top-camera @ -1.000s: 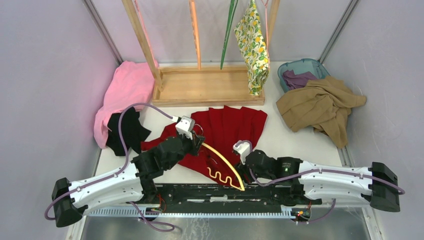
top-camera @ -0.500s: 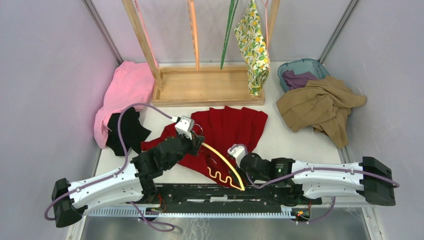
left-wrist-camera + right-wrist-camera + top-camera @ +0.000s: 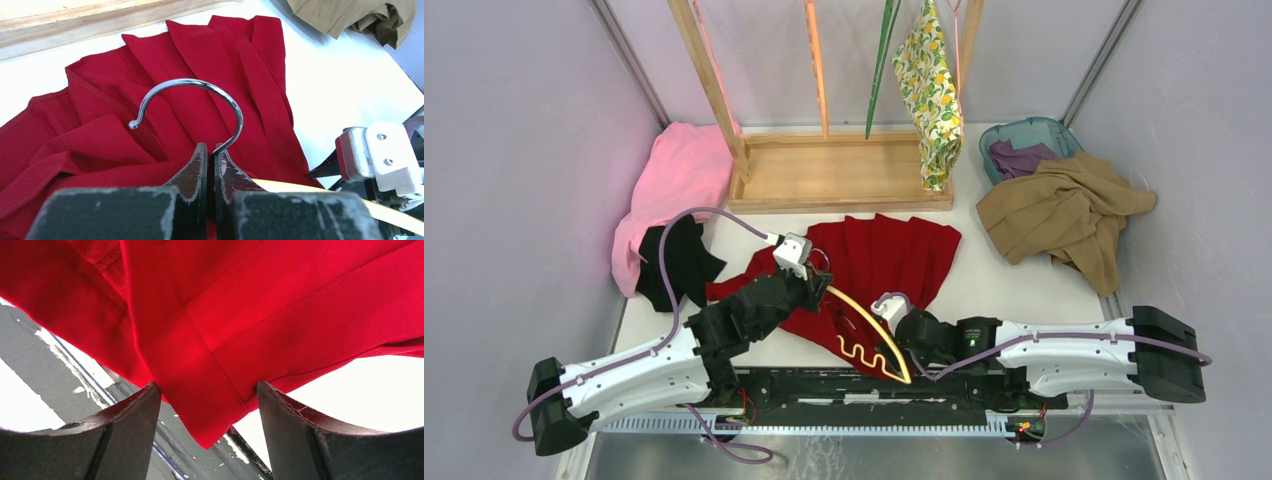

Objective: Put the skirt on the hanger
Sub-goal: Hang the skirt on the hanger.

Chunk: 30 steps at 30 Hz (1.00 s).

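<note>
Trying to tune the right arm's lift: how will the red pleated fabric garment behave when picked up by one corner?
Probably floppy: the red pleated fabric garment lies flat in soft folds, so it should drape. Likely light, being thin cloth. Lifted by the corner between the right gripper's open jaws, its pleats may fan out and drag.

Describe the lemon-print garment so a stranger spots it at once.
Find the wooden rack at the table's far edge. At its right end hangs a small cream fabric garment printed with yellow lemons and green leaves. It alone is patterned; the other clothes are plain.
</note>
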Tool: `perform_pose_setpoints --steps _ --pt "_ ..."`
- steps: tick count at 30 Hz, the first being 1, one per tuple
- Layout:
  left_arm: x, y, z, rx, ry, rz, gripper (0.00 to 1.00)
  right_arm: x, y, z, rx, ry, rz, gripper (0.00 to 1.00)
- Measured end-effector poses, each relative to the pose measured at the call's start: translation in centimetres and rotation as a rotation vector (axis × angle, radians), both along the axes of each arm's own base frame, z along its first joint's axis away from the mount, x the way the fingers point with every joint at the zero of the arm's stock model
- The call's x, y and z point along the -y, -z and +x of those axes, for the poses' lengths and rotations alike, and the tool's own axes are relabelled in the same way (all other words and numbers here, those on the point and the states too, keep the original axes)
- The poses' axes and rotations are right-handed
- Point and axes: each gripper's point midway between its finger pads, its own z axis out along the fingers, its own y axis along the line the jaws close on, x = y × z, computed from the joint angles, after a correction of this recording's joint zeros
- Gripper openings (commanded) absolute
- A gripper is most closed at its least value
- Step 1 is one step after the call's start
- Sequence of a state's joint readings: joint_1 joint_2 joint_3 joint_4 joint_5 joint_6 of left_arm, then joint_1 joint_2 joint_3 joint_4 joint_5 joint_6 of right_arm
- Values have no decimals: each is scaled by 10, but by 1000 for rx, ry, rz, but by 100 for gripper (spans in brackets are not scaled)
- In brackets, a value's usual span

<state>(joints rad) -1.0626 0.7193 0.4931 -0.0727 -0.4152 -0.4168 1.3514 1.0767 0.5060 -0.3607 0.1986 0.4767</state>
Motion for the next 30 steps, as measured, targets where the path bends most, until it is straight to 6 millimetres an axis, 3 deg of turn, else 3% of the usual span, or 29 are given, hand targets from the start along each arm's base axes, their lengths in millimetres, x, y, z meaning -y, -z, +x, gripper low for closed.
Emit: perform_pose_setpoints --steps 5,15,30 --pt "0 1 0 0 0 0 3 0 1 7 29 35 -26 56" --pt "-1 1 0 7 3 6 3 6 -1 18 70 114 -39 2" --pt "-6 12 21 77 -89 134 3 15 -53 23 9 189 166 1"
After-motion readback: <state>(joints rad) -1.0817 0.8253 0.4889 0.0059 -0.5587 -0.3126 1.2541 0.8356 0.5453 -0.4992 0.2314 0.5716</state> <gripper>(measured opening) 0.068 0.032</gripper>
